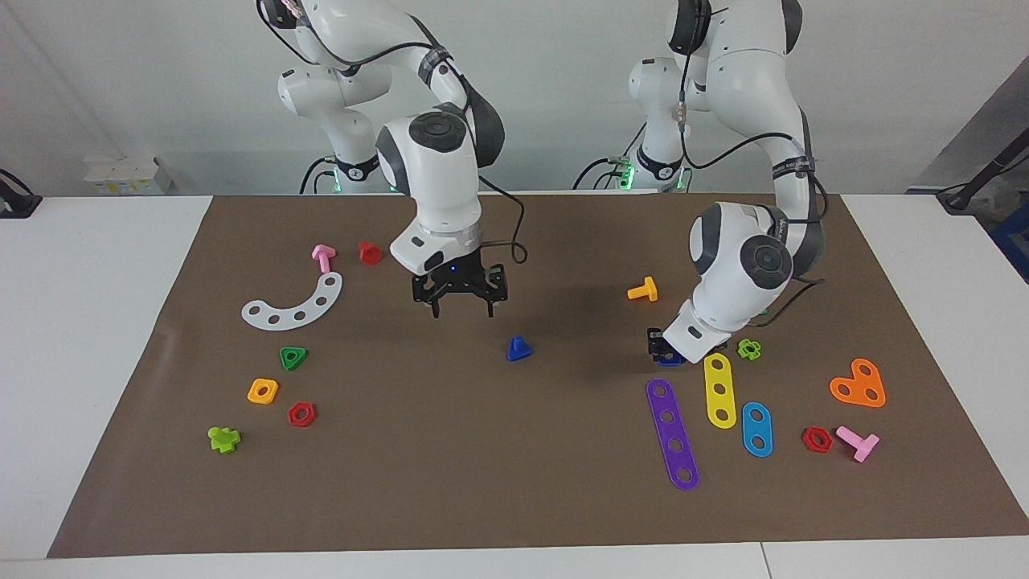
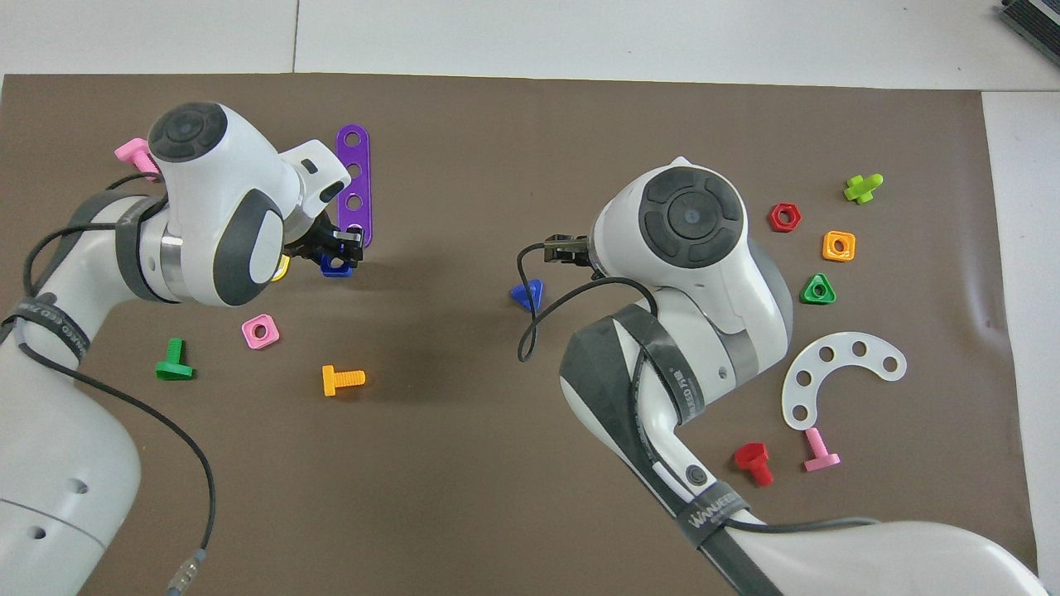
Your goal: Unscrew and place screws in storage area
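Blue screw [image 1: 519,348] loose mid-worktop, not stored; right claw [image 1: 460,305] wide above; left claw [image 1: 664,347] at blue nut [image 2: 335,266], finger state unreadable.

The blue screw [image 2: 527,294] lay alone on the brown mat [image 2: 464,430] near the middle of the table. The right gripper [image 2: 566,249] sat just beside it, mostly hidden under its own wrist. Toward the right arm's end lay the white curved strip [image 2: 828,372], with a pink screw [image 2: 820,451] and a red screw [image 2: 755,462] nearer the robots, and a green triangular nut [image 2: 818,290], orange square nut [image 2: 838,245], red hex nut [image 2: 783,217] and lime piece [image 2: 861,188] farther out. The left gripper [image 2: 339,246] was low at the near end of the purple strip [image 2: 354,184], with a small blue piece [image 2: 335,266] at its tips; finger state unreadable. Pink square nut [image 2: 260,331], green screw [image 2: 174,362] and orange screw [image 2: 342,380] lay nearer the robots.
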Motion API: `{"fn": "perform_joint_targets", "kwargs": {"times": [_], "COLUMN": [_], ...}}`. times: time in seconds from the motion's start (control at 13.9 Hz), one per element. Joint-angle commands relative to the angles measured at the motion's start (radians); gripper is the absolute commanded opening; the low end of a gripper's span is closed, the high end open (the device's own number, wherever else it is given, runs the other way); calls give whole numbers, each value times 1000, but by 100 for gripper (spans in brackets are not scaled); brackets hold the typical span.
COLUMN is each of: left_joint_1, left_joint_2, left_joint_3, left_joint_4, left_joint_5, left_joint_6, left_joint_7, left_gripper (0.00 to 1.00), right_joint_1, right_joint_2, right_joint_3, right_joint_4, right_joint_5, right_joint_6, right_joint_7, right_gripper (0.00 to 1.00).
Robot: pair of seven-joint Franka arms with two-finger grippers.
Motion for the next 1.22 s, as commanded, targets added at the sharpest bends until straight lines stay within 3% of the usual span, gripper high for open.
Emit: {"fn": "perform_joint_targets", "kwargs": {"times": [0.0, 0.07, 0.14, 0.29, 0.5, 0.86, 1.15], "left_joint_1": [-17, -14, -12, -3, 41, 179, 218], "left_joint_2": [-98, -98, -98, -95, -97, -227, -343], "left_joint_3": [7, 6, 7, 7, 10, 13, 16], "left_joint_4": [-197, -197, -194, -171, -82, -81, -96], "left_joint_5": [-19, -19, -19, -19, -18, -2, 102], "left_joint_6": [125, 121, 121, 107, -29, -224, -347], "left_joint_7": [35, 52, 76, 92, 95, 199, 205], "left_gripper": [0, 28, 96, 100, 100, 100, 100], "right_joint_1": [3, 6, 12, 38, 74, 112, 115], "right_joint_2": [73, 103, 123, 155, 197, 252, 249], "right_joint_3": [0, 0, 0, 0, -1, -1, -1], "right_joint_4": [61, 64, 67, 67, 67, 52, 39], "right_joint_5": [-14, -15, -15, -20, -18, -83, -89], "right_joint_6": [45, 55, 58, 62, 154, 223, 208], "right_joint_7": [23, 23, 23, 25, 37, 107, 112], "right_gripper": [98, 97, 95, 92, 85, 75, 61]}}
